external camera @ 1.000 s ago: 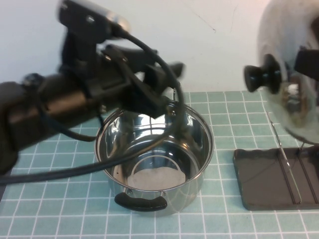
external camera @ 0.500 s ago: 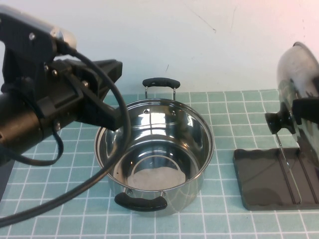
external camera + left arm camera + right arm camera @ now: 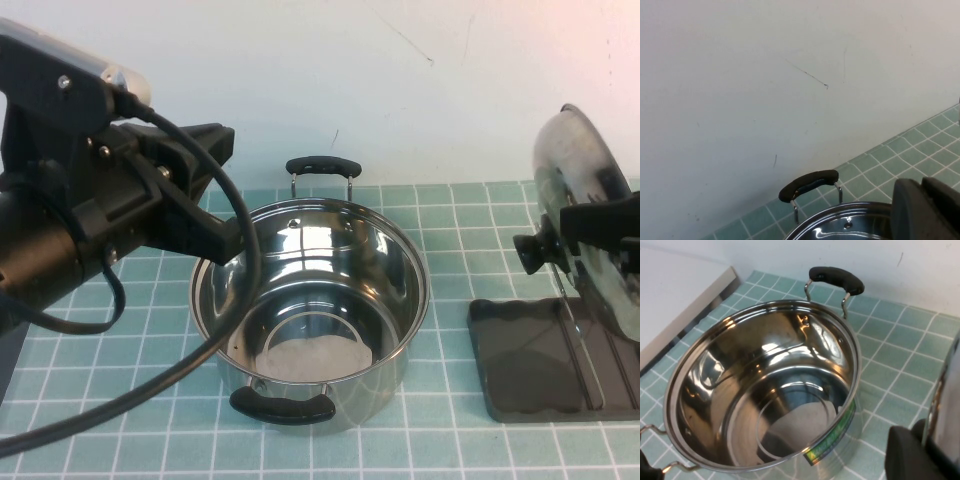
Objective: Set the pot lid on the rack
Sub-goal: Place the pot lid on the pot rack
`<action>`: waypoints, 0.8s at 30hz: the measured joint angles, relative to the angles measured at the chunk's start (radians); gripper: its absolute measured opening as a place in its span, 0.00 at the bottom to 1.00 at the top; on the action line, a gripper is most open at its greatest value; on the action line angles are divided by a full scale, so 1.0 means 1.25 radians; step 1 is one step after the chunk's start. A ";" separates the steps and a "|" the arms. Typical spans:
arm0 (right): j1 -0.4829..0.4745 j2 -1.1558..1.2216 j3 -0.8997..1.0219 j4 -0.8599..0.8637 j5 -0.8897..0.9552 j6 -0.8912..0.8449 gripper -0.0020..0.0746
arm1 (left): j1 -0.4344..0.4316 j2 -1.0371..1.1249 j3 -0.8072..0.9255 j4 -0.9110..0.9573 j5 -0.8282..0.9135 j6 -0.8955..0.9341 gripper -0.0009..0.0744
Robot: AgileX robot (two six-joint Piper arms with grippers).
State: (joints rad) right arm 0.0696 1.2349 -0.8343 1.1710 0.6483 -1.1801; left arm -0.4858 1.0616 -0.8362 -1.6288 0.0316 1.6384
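Note:
The pot lid (image 3: 585, 190) is steel, held upright on edge above the right side of the rack (image 3: 520, 365), with its black knob (image 3: 530, 251) pointing left. Its lower edge is down among the rack's wire dividers (image 3: 578, 345); I cannot tell if it touches. My right gripper (image 3: 603, 222) is shut on the lid's rim; in the right wrist view the lid edge (image 3: 942, 400) runs between its fingers (image 3: 912, 452). My left gripper (image 3: 222, 215) is shut and empty, just above the left rim of the pot (image 3: 310, 300); its fingers (image 3: 920, 210) show in the left wrist view.
The deep steel pot (image 3: 765, 390) with two black handles (image 3: 808, 184) stands empty mid-table on the teal tiled mat. The left arm's black cable (image 3: 170, 370) hangs in front of the pot. A white wall is behind.
The right gripper has brought the lid down and turned it edge-on over the rack. The left arm pulled back left from above the pot, then held still.

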 joint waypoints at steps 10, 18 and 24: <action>0.000 0.000 0.000 -0.074 0.004 0.054 0.15 | 0.000 0.000 0.000 0.000 -0.008 0.009 0.01; -0.001 0.000 0.000 -0.106 0.008 0.071 0.37 | 0.000 0.000 0.000 0.000 -0.010 0.018 0.01; -0.030 -0.022 -0.003 -0.123 0.015 0.073 0.45 | 0.000 0.000 0.000 0.000 -0.038 0.022 0.01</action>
State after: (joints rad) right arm 0.0324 1.2075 -0.8384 1.0176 0.6669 -1.0890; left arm -0.4858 1.0616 -0.8362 -1.6288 -0.0155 1.6661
